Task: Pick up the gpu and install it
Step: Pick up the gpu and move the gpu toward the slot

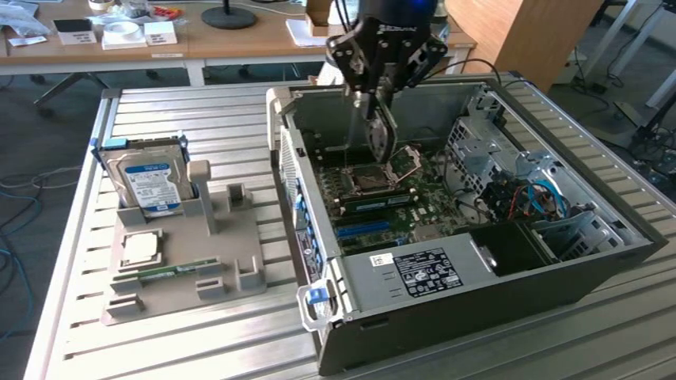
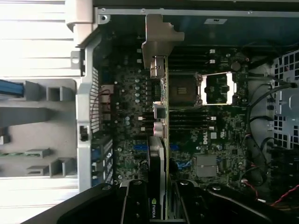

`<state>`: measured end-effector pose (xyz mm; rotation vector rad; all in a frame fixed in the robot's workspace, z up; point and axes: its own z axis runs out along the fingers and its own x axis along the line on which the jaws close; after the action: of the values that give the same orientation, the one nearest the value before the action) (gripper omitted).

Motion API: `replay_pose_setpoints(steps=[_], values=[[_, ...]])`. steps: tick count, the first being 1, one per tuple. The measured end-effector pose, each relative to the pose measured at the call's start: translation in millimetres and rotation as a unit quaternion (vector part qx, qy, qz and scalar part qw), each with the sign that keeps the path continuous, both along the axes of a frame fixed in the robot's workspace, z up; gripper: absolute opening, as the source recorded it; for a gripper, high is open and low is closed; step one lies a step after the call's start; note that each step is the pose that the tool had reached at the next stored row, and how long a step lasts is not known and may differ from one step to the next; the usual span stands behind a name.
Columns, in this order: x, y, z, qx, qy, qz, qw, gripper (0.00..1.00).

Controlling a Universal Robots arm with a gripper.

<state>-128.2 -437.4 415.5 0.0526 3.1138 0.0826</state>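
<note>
Jaws closed on gpu (image 2: 159, 158), edge-on over motherboard (image 2: 215, 135) in open case (image 1: 444, 317). Light, stiff, fragile; likely best gripped across cooler block.

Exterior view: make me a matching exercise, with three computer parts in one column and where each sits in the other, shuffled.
Parts:
1. gpu
2. hard drive
3. memory stick

Places:
A. lying flat in a low slot of the grey holder
B. gripped by the jaws, over the open computer case
C. standing upright in the grey holder

Pairs: 1-B; 2-C; 3-A
</note>
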Motion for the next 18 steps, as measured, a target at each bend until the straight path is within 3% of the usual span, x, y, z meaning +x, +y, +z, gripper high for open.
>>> replay_pose_setpoints(steps=[18], values=[[69.0,0.2,0.0,0.0000,0.0000,0.000,1.0000,0.27]])
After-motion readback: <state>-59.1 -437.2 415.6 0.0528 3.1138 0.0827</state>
